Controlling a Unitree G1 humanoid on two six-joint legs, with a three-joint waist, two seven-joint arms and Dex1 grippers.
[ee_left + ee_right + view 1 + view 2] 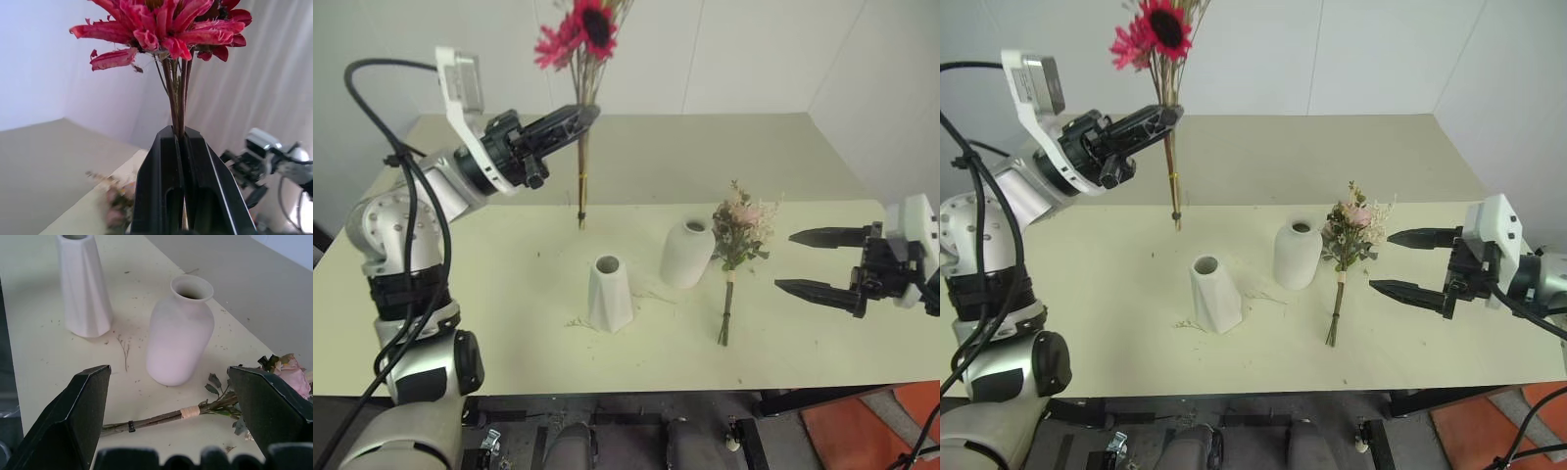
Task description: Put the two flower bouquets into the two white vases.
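Your left gripper point(579, 119) is clamped on the stems of the red daisy bouquet point(584, 39), which hangs upright, blooms above the fingers, stem ends well above the table point(803, 166). Neither bouquet is in yet: both the angular vase point(610, 292) and the rounded vase point(687, 253) below stand empty. Your right gripper point(818, 261) gapes wide, with the pink rose bouquet point(736, 257) lying just beside it, stems toward you.

A bare test room or lab: a plain pale-yellow desk point(509, 323) stands against blank white walls point(724, 49), with an orange-red floor point(871, 431) at one corner and robot cabling point(372, 78) in view
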